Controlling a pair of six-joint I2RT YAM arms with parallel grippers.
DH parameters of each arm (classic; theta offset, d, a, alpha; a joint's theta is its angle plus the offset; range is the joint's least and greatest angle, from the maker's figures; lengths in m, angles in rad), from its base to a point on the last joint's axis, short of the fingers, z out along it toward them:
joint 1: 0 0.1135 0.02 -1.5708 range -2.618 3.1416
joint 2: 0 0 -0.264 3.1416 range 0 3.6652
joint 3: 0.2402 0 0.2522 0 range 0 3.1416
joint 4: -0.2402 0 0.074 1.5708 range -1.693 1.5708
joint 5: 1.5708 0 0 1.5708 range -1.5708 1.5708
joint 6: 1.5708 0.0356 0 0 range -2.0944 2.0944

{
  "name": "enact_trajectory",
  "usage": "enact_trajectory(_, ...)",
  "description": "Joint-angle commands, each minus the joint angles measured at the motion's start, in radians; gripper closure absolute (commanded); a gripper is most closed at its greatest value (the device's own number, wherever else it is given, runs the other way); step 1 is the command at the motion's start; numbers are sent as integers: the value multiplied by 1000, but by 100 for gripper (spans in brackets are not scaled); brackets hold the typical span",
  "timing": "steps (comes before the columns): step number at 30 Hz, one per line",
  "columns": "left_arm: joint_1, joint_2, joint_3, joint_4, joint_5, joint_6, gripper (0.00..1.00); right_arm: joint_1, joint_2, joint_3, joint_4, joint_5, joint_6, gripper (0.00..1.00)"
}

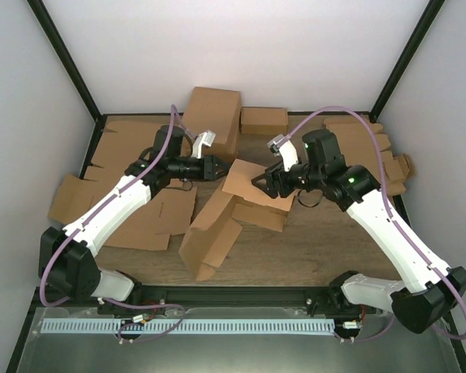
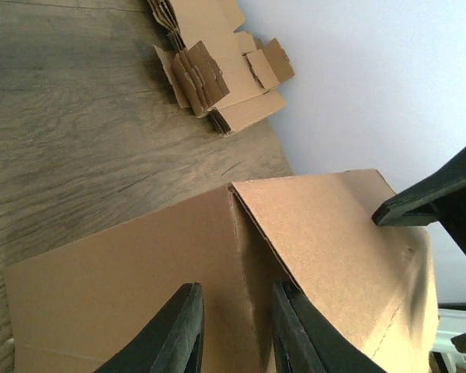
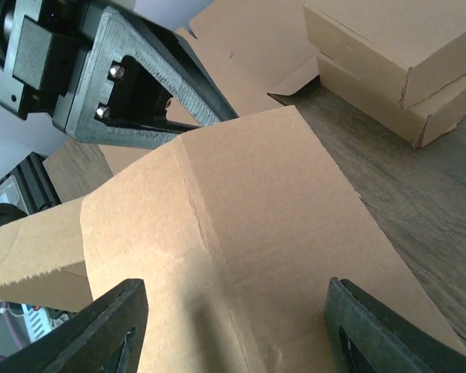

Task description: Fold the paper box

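Note:
The paper box point(image 1: 221, 221) is a large brown cardboard blank, half folded, in the middle of the table with one panel raised between the arms. My left gripper point(image 1: 217, 167) is at the raised panel's far left corner. In the left wrist view its jaws point(image 2: 237, 334) stand a little apart over a crease of the box point(image 2: 140, 272). My right gripper point(image 1: 258, 184) is partly open against the panel's right side. In the right wrist view point(image 3: 233, 334) the creased panel point(image 3: 279, 217) fills the gap, and the left gripper point(image 3: 140, 85) shows beyond its top edge.
Flat cardboard blanks point(image 1: 132, 202) lie at the left, and more point(image 1: 373, 148) at the back right, which also show in the left wrist view point(image 2: 217, 70). Folded boxes point(image 1: 213, 116) stand at the back, seen stacked in the right wrist view point(image 3: 396, 54). White walls enclose the table.

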Motion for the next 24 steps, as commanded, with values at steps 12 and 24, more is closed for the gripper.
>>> enact_trajectory(12, -4, -91, 70, -150, -83, 93, 56, 31, -62, 41, -6, 115, -212, 25)
enact_trajectory(24, -174, -209, 227, -486, -398, 326, 25, 30, -42, 84, -43, 156, -371, 23)
